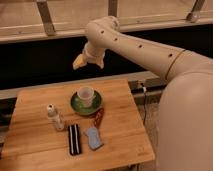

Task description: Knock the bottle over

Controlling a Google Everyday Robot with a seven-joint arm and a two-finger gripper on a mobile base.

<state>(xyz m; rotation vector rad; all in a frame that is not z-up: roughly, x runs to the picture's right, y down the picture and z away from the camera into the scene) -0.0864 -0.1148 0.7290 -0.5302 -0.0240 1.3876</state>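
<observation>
The bottle (51,113) stands upright on the left part of the wooden table (35,100); it is slim and whitish with a white cap. My gripper (81,61) hangs in the air above and behind the table's far edge, well up and to the right of the bottle and apart from everything. My arm (135,45) reaches in from the right.
A white cup (85,94) sits on a green saucer (75,105) mid-table. A reddish-brown packet (98,117), a blue object (93,137) and a black bar (74,139) lie near the front. A dark wall and railing run behind the table.
</observation>
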